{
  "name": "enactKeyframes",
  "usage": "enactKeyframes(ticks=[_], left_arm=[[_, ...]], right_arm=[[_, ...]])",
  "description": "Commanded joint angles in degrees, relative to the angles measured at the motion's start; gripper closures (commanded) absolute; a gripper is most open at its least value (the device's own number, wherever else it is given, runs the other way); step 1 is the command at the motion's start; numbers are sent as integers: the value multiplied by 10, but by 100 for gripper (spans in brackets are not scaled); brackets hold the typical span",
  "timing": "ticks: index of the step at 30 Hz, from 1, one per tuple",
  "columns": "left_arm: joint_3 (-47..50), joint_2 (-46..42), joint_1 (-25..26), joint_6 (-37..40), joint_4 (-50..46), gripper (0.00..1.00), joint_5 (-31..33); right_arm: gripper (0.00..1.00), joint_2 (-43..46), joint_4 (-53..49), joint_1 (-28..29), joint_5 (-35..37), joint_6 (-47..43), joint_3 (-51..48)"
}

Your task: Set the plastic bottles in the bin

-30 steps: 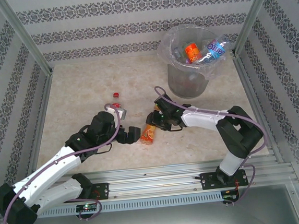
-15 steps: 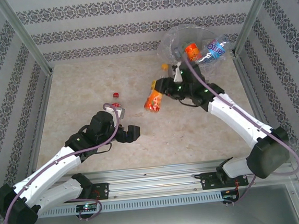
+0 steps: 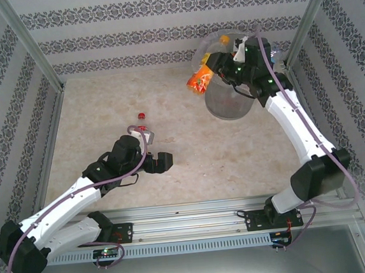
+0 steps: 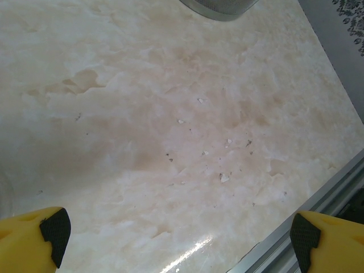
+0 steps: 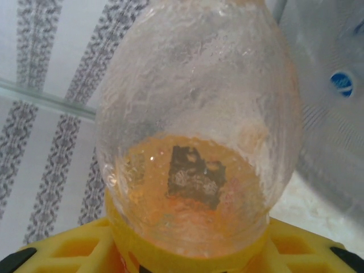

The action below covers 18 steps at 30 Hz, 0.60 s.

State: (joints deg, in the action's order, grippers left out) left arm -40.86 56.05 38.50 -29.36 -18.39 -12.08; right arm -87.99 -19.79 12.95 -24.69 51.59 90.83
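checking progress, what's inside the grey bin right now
The right arm and its orange-labelled clear plastic bottle cover most of the tall grey cylindrical bin. Right wrist view shows a blue cap behind the clear bag; the rest is hidden.

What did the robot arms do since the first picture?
The right arm lifted the orange bottle, clamped in its jaws, off the table and carried it away to the rim of the bin. The left arm and the red-capped bottle beside it stayed put.
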Motion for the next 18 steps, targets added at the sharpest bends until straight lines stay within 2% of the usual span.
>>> enactKeyframes(ticks=[1,18], left_arm=[[7,2,-7,-12,27,0,-12],[18,17,-7,-25,42,0,-20]], right_arm=[[53,-28,27,-12,33,32,48],[53,-199,-1,-59,110,104,250]])
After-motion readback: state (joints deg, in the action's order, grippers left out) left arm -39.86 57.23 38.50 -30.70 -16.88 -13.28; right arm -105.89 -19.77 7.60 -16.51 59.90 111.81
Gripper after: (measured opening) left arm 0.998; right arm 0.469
